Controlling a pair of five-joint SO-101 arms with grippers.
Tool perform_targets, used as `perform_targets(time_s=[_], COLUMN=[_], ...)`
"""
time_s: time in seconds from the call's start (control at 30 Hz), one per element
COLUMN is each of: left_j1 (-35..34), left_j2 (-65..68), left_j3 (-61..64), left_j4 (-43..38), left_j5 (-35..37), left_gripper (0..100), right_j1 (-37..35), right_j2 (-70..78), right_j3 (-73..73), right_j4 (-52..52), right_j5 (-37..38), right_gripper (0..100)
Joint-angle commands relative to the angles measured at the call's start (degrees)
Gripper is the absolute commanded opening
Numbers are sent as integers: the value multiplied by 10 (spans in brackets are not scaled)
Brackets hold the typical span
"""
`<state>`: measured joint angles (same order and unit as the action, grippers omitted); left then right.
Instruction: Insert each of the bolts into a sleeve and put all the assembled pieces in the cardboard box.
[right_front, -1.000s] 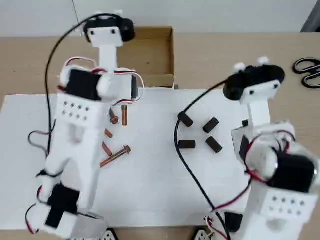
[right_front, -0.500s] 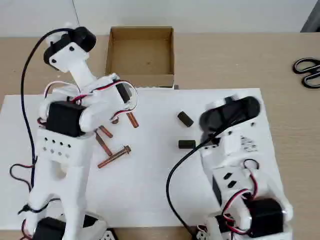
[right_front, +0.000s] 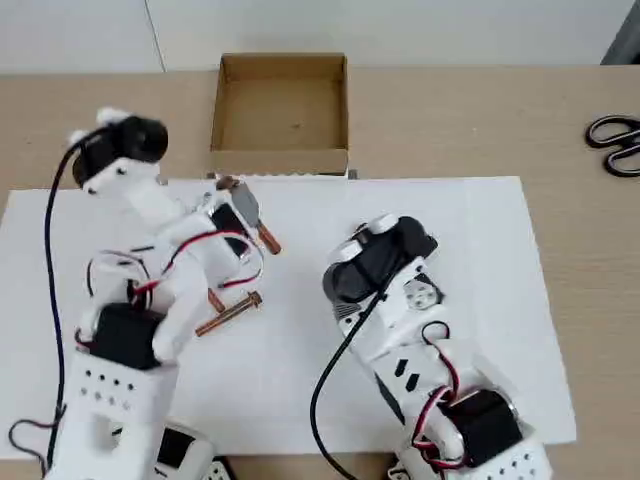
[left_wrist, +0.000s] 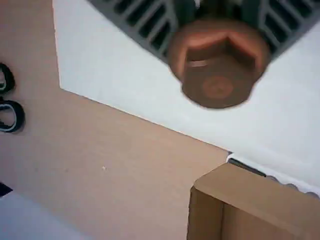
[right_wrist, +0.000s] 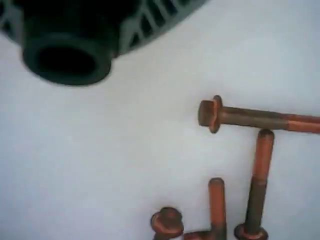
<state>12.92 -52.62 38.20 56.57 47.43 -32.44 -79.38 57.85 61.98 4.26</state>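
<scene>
My left gripper is shut on a copper bolt just in front of the cardboard box. In the left wrist view the bolt's hex head sits right under the left gripper. My right gripper is shut on a black sleeve, its open bore facing the camera, above the white paper. From above, the right gripper is at the paper's middle, right of the loose bolts. Several bolts lie on the paper. The right arm hides the other sleeves.
White paper covers the table's middle. Black scissors lie on the bare wood at the far right. A cable loops across the paper from the right arm. The box's corner is close to the held bolt.
The right arm has swung left over the sleeves and now holds one. The left arm has drawn back and turned, carrying its bolt toward the box's front edge.
</scene>
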Motion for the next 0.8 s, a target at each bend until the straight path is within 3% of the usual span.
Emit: perform_targets(time_s=[0.0, 0.33, 0.5, 0.77], left_j1=[4, 29, 84, 92], left_j2=[-85, -200, -210, -212], left_j3=[80, 147, 146, 146], left_j4=[-73, -79, -79, -77], left_j5=[2, 3, 3, -18], left_gripper=[5, 5, 6, 6], right_j1=[-30, -86, -94, -92], right_j2=[-5, -5, -4, -4], right_j3=[4, 27, 47, 55], right_j4=[-19, -20, -62, -72], right_j5=[-2, 16, 19, 19], right_gripper=[3, 3, 3, 3])
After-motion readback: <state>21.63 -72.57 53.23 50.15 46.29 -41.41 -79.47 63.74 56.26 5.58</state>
